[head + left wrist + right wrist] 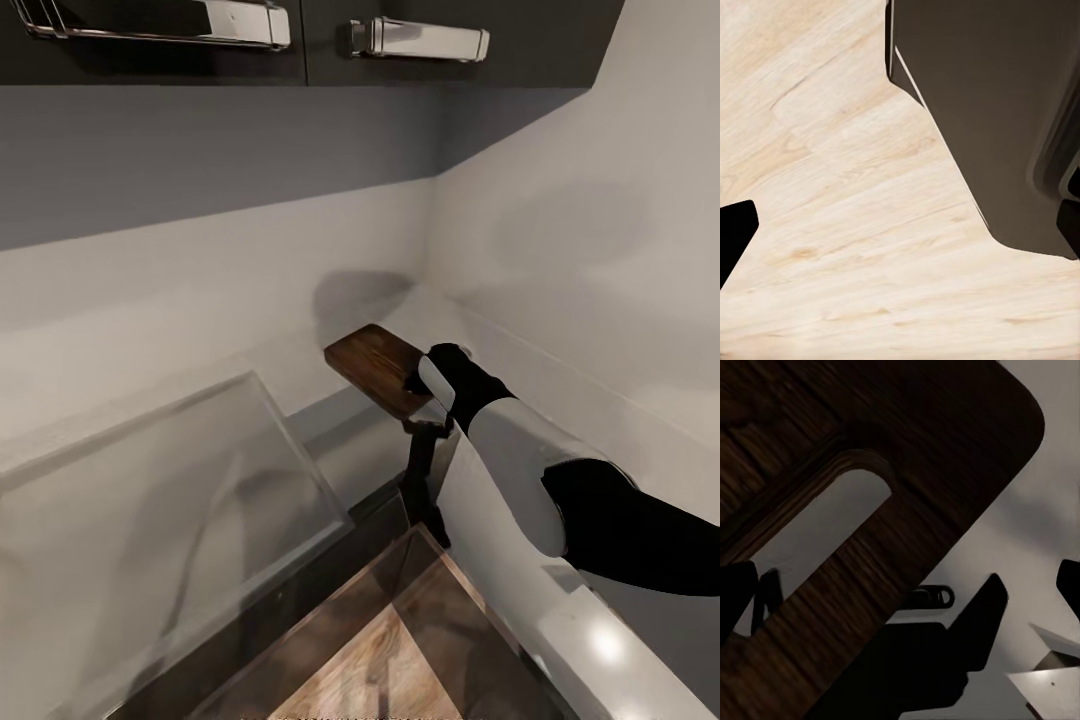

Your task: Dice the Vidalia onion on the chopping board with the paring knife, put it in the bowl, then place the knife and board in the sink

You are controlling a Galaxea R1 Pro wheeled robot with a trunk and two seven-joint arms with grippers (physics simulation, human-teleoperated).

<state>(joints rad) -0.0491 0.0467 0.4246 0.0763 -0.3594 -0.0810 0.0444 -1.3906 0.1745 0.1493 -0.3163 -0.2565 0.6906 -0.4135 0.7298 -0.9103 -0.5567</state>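
Chopping board (375, 367) is at the right tool (425, 385), its handle-slot end loose at the wide-open fingers, long axis running away from the arm toward the back wall. Left tool's state I cannot tell.

The dark brown wooden chopping board with rounded corners (378, 368) is up in the air near the middle of the head view, roughly level and lifted clear of any surface, with pale wall behind it. Its near end, toward 5 o'clock, is at the right gripper (432, 392), while its free end points toward 10 o'clock. In the right wrist view the board (945, 457) shows dark grain, one rounded corner and an elongated handle slot with pale ground visible through the opening.
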